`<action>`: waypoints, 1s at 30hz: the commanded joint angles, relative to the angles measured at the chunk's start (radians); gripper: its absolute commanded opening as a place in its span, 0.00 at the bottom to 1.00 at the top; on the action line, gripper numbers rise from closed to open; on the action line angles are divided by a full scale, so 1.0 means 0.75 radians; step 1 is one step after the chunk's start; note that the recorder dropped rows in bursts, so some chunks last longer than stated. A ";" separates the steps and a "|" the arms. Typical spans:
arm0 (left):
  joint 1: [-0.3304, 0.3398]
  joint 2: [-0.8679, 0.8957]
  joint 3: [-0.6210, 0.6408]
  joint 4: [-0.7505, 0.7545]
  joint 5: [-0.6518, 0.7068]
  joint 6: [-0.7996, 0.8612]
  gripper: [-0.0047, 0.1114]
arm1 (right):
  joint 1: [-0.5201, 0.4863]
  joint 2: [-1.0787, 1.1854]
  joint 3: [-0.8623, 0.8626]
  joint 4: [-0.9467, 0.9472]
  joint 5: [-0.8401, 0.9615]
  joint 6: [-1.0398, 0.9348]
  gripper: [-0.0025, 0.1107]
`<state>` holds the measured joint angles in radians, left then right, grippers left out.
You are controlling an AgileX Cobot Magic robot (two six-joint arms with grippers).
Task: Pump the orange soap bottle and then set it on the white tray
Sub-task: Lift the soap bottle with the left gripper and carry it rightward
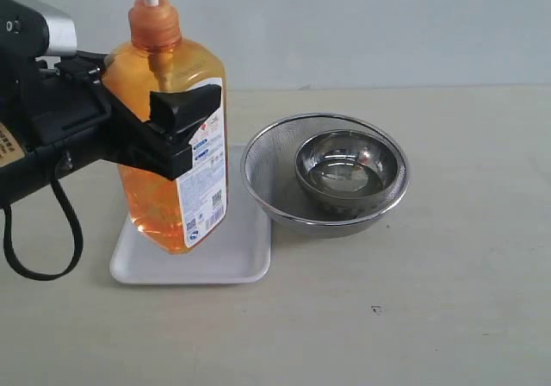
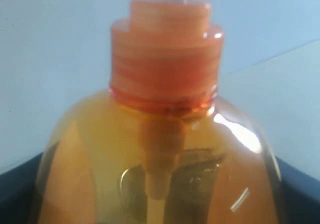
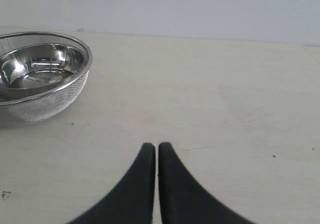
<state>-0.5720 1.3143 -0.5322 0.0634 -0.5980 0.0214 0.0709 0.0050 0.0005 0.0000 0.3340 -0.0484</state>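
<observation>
Held tight by the left hand [image 1: 159, 102], the soap bottle [image 1: 164, 209] is tilted over the tray [image 1: 232, 261] and should next be set down flat.

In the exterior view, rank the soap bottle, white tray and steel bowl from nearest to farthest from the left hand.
1. orange soap bottle, clamped in the left hand.
2. white tray, beneath the bottle.
3. steel bowl, off right inside the mesh strainer.

Pump head of the orange soap bottle [image 1: 146, 205] cut off at the top edge, its neck blurred up close, white tray [image 1: 241, 261] partly hidden behind it, mesh strainer [image 3: 40, 104] cropped.
</observation>
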 commanded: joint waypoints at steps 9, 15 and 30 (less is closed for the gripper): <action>-0.138 -0.029 -0.015 0.001 -0.118 -0.006 0.08 | -0.008 -0.007 -0.001 -0.013 -0.005 -0.010 0.02; -0.207 -0.029 -0.039 0.008 -0.109 -0.006 0.08 | -0.008 -0.007 -0.001 -0.013 -0.005 -0.002 0.02; -0.246 -0.027 -0.125 0.309 -0.029 -0.128 0.08 | -0.008 -0.007 -0.001 -0.013 -0.005 -0.002 0.02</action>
<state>-0.7500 1.3143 -0.6064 0.2541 -0.5458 -0.0692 0.0709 0.0050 0.0005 -0.0062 0.3340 -0.0484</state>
